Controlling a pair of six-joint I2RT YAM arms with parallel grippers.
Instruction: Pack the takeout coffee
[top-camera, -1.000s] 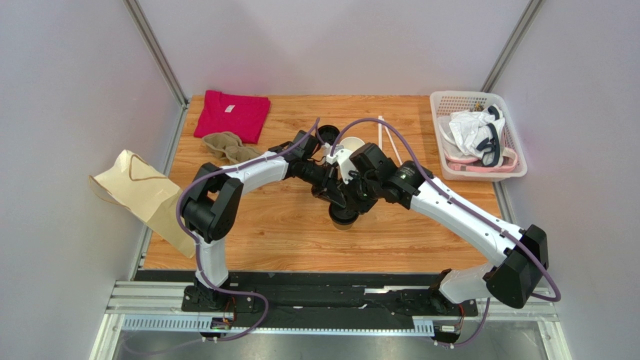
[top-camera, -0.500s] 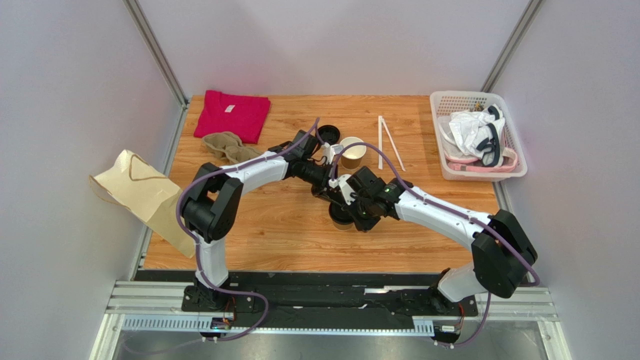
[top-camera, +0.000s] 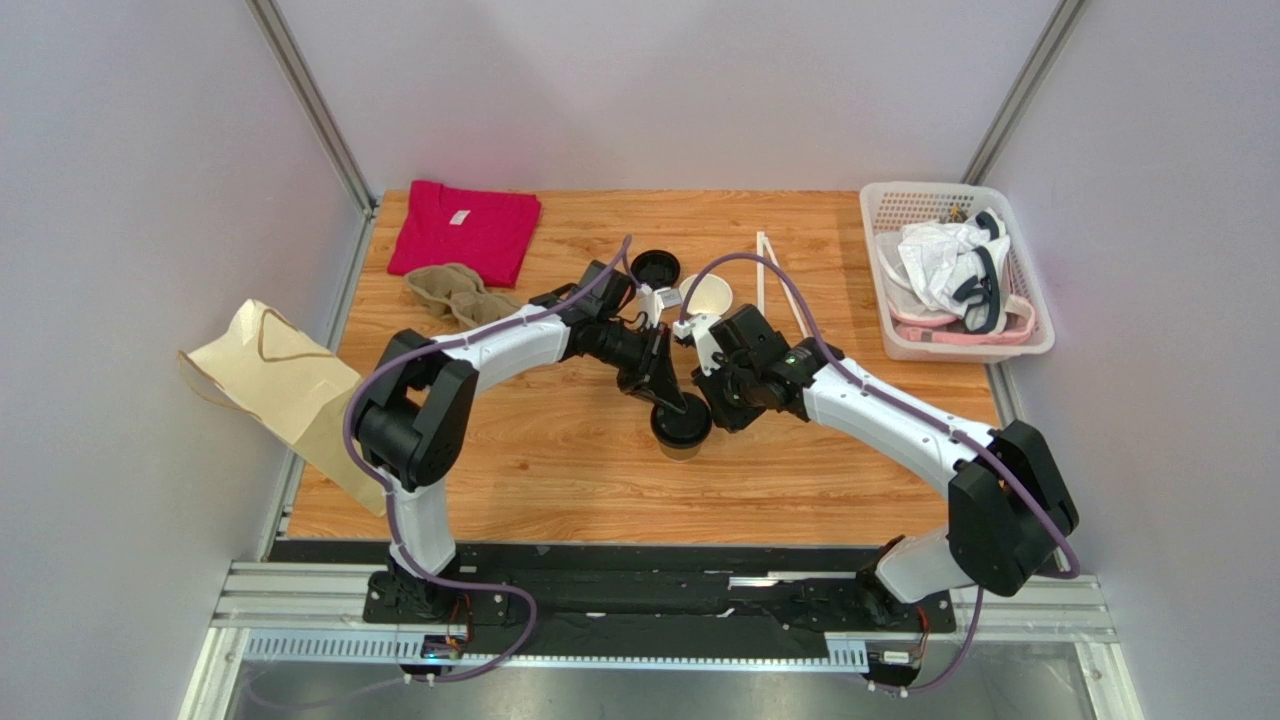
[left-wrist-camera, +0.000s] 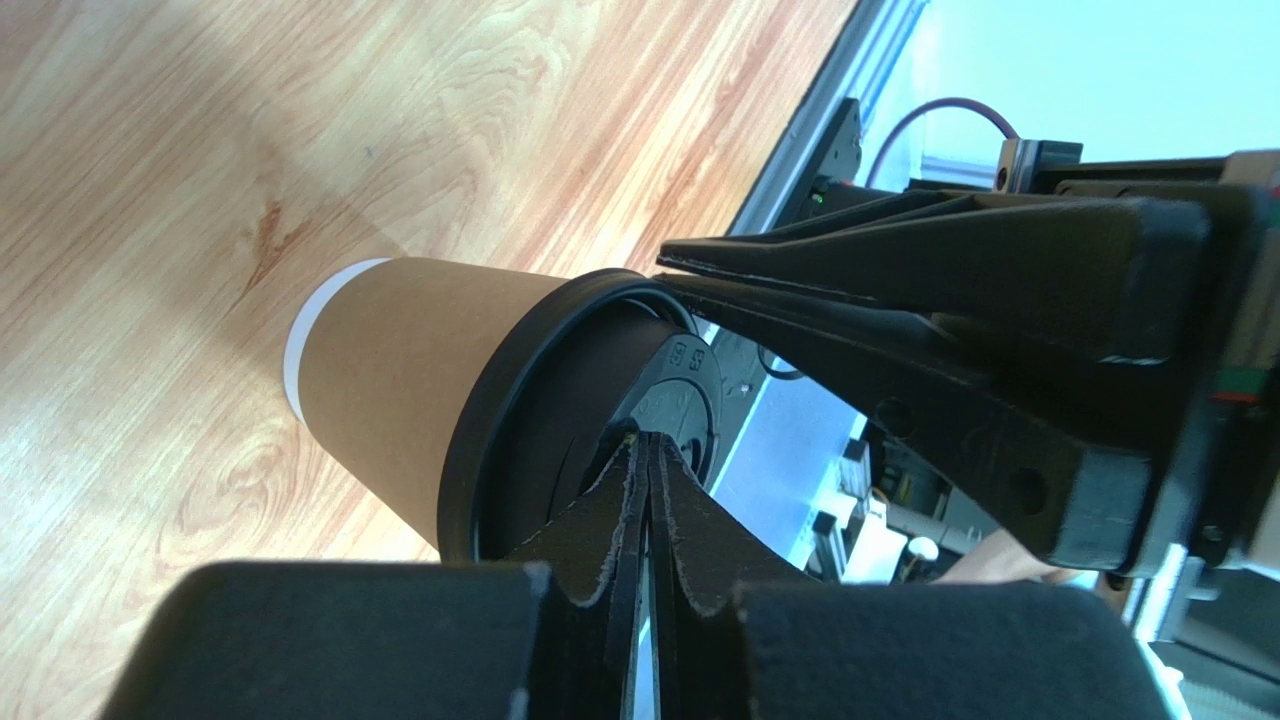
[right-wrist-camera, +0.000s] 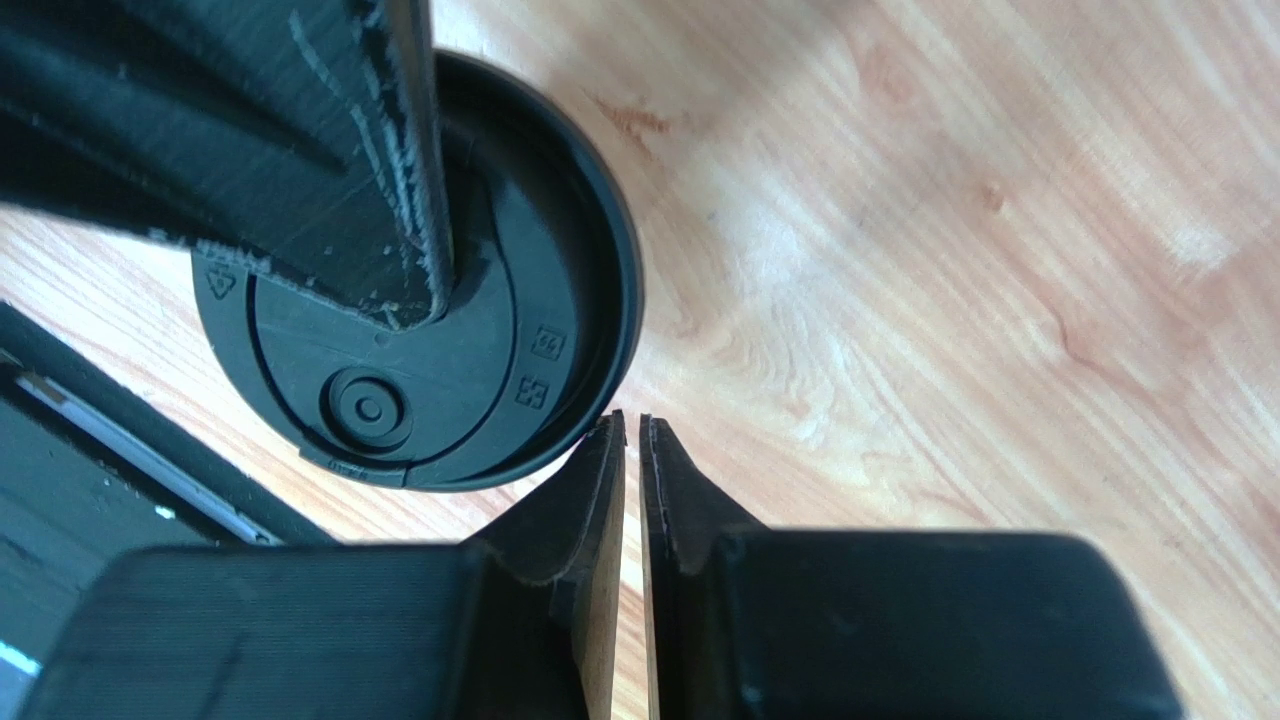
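Observation:
The takeout coffee (top-camera: 681, 426), a tan-brown paper cup (left-wrist-camera: 403, 387) under a round black lid (right-wrist-camera: 451, 323), stands upright at the middle of the table. My left gripper (top-camera: 670, 396) is shut, its tips (left-wrist-camera: 646, 444) resting on top of the lid with nothing between them. My right gripper (top-camera: 717, 401) is shut too, and its tips (right-wrist-camera: 631, 431) sit just off the lid's rim on the cup's right side, empty. In the left wrist view the right gripper's fingers (left-wrist-camera: 932, 285) reach over the lid from the right.
An open tan cup with a white inside (top-camera: 706, 296), a loose black lid (top-camera: 654, 267) and two white sticks (top-camera: 775, 279) lie behind the arms. A red shirt (top-camera: 463, 228) and tan cloth (top-camera: 458, 294) sit back left. A paper bag (top-camera: 293, 387) hangs off the left edge; a white basket (top-camera: 956, 270) is at the right.
My right gripper has come down beside the cup on its right side, leaving the lid in plain sight. The left gripper stays on the lid; the cup has barely moved.

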